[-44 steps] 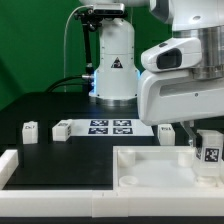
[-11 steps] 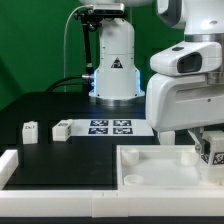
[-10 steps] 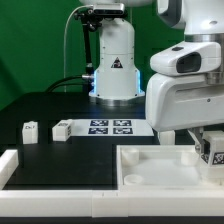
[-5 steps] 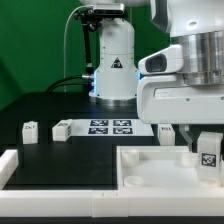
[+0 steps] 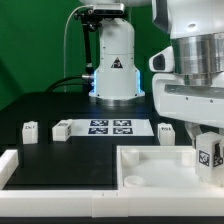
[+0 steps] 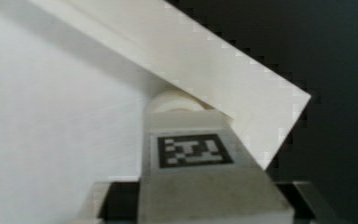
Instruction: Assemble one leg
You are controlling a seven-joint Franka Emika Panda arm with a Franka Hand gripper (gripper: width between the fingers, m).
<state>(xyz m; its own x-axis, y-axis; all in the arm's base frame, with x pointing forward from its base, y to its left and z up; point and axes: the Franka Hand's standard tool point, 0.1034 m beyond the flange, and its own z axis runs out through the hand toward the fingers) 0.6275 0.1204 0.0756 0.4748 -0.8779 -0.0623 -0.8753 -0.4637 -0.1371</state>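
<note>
My gripper (image 5: 208, 150) is shut on a leg (image 5: 209, 153), a stubby white block with a square marker tag, and holds it over the near right corner of the large white tray-like panel (image 5: 150, 170). In the wrist view the leg (image 6: 197, 155) stands between the dark fingers (image 6: 115, 198), its rounded end at a corner of the panel (image 6: 87, 110). Two more legs lie on the black table at the exterior view's left, one (image 5: 29, 131) further left and one (image 5: 62, 129) beside the marker board. Another leg (image 5: 166, 129) lies behind my gripper.
The marker board (image 5: 112, 127) lies flat at mid table in front of the arm's white base (image 5: 113, 65). A white rail-like piece (image 5: 20, 170) runs along the front left. A round hole (image 5: 130, 181) marks the panel's near left corner.
The arm's wrist has turned and shifted; the held leg stays over the panel's near right corner, slightly lower than a second ago. The loose legs have not moved.
</note>
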